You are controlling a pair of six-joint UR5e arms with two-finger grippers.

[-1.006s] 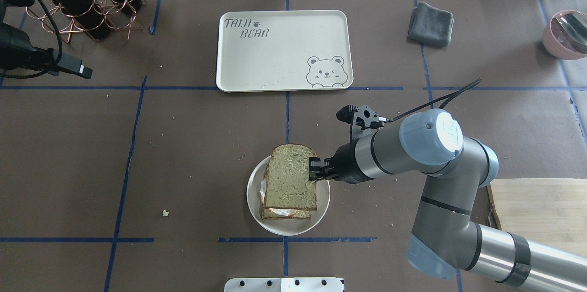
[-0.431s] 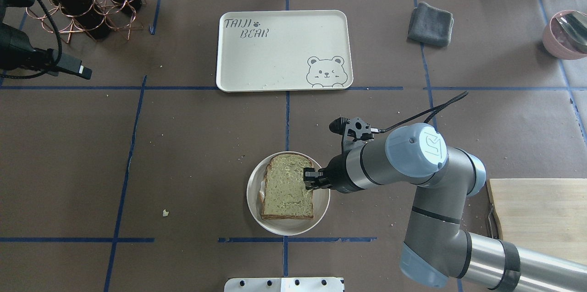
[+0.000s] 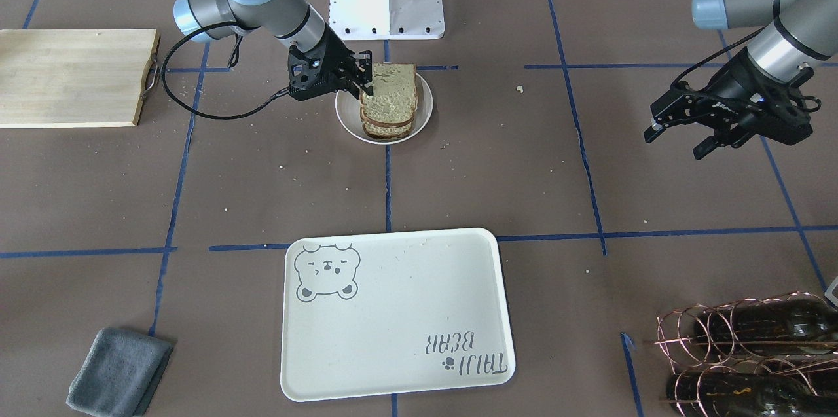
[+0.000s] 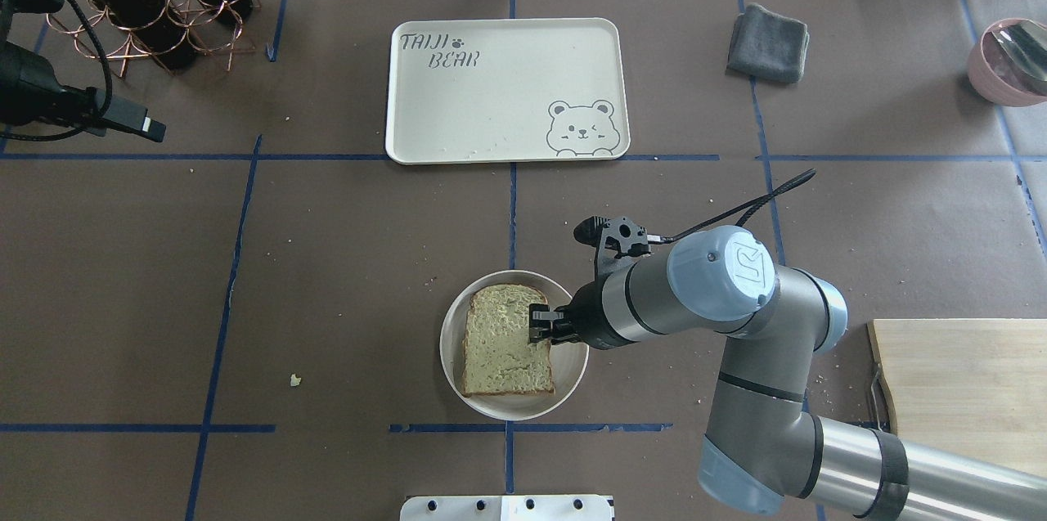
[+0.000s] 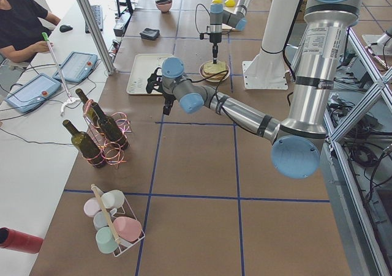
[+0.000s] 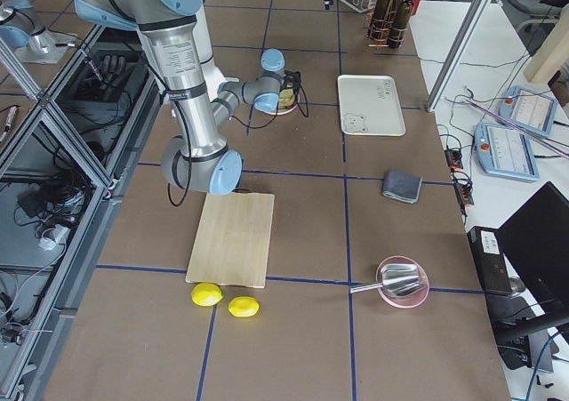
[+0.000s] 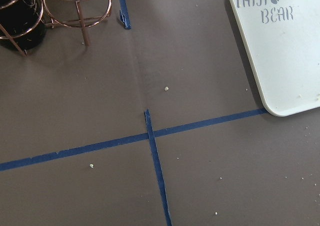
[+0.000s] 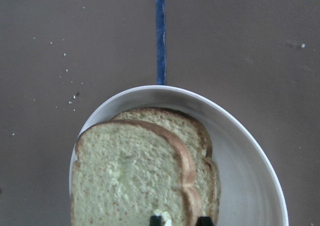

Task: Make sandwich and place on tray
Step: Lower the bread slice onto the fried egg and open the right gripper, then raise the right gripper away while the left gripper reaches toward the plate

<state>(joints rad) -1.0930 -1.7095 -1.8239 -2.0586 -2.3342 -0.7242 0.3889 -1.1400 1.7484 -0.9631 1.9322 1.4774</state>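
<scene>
Overhead exterior: right tool (image 4: pixel 536 325) is opening to let go of the edge of the top greenish-tan bread slice (image 4: pixel 501 341), apparently to seat it squarely on the stack in the small round white plate (image 4: pixel 566 380); left tool (image 3: pixel 673 145) gapes, holding nothing

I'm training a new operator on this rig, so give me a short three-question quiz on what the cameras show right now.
1. True or false: the sandwich lies on the tray.
2. In the overhead view, which edge of the sandwich is the right gripper at? A) its right edge B) its left edge C) its near edge
3. Fill in: the left gripper, far from the food, has its jaws ____.

Key: 1 false, it sits on the round white plate; 2 A; 3 open.
</scene>
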